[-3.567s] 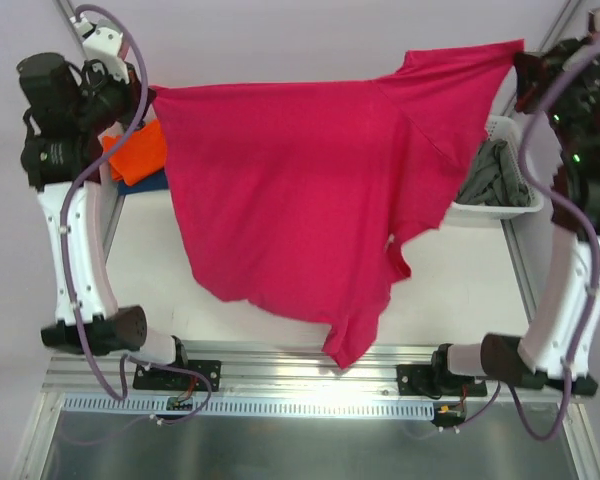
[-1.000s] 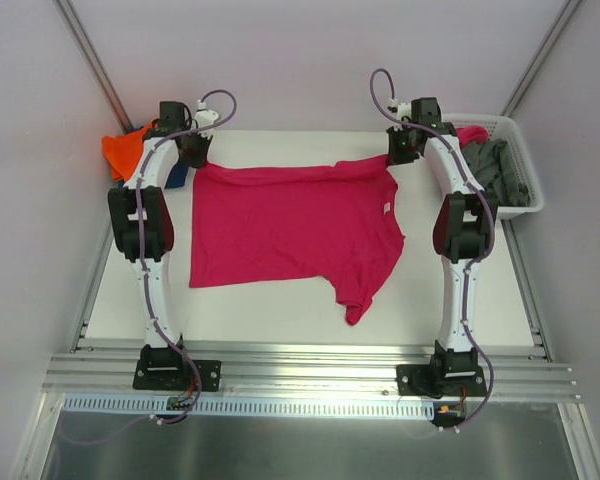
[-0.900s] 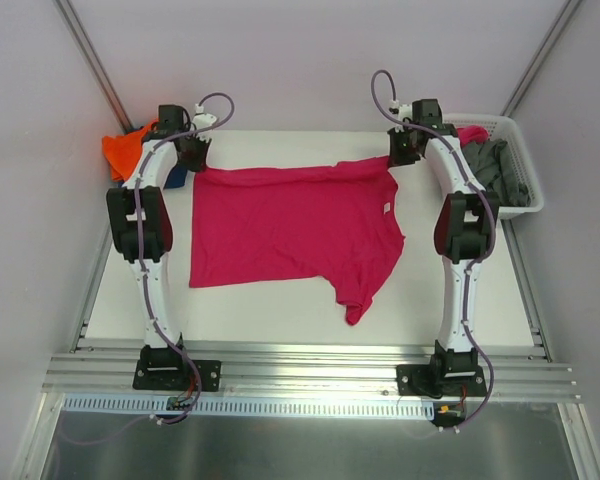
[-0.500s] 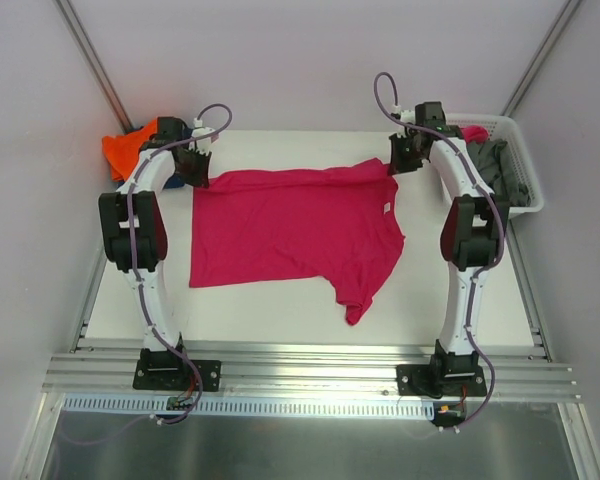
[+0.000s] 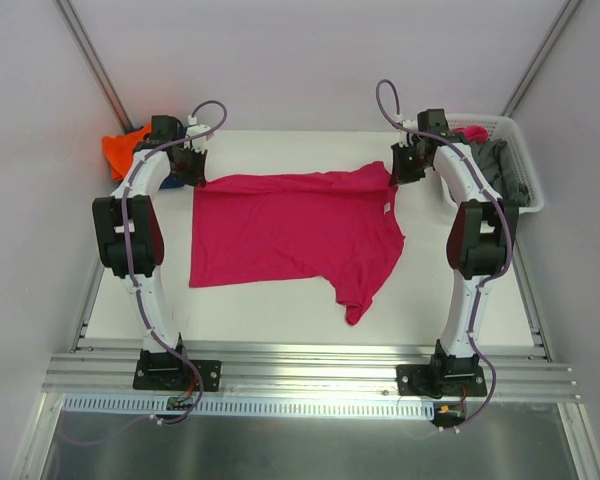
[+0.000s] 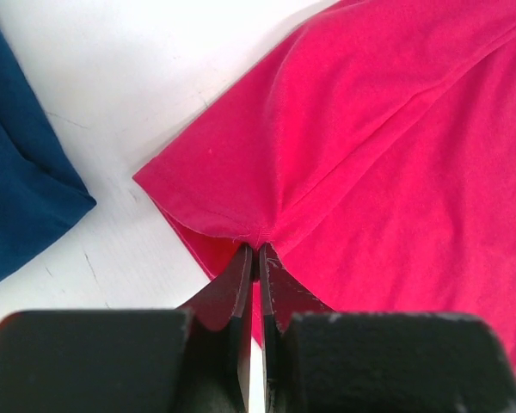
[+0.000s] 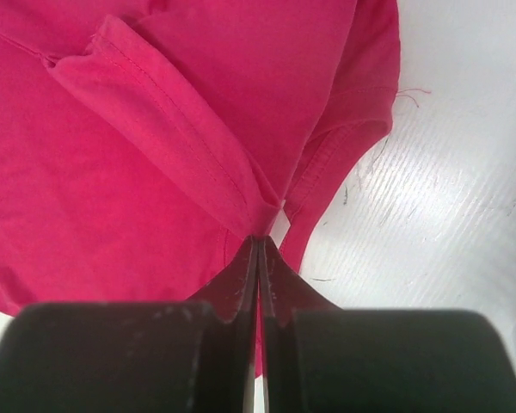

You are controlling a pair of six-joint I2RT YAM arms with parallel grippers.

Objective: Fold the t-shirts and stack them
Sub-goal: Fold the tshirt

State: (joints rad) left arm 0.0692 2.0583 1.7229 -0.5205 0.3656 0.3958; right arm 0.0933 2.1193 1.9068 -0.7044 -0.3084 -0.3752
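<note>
The large magenta-pink t-shirt (image 5: 290,225) lies spread on the white table, one sleeve hanging toward the front. My left gripper (image 5: 195,172) is shut on its far left corner, and the left wrist view shows the cloth (image 6: 353,146) pinched at my fingertips (image 6: 256,251). My right gripper (image 5: 400,170) is shut on its far right corner; in the right wrist view a hem fold (image 7: 168,129) is pinched at the tips (image 7: 260,241). An orange shirt (image 5: 118,153) and a dark blue shirt (image 6: 17,189) lie at the far left. A grey shirt (image 5: 502,170) lies in the basket.
A white lattice basket (image 5: 525,205) stands at the far right corner and also holds a bit of pink cloth (image 5: 472,133). Slanted frame posts rise at both back corners. A metal rail (image 5: 300,360) runs along the table's near edge.
Both arms have lowered the hanging pink shirt flat onto the table. In the last second both grippers drew the far edge slightly nearer and outward, still holding the corners.
</note>
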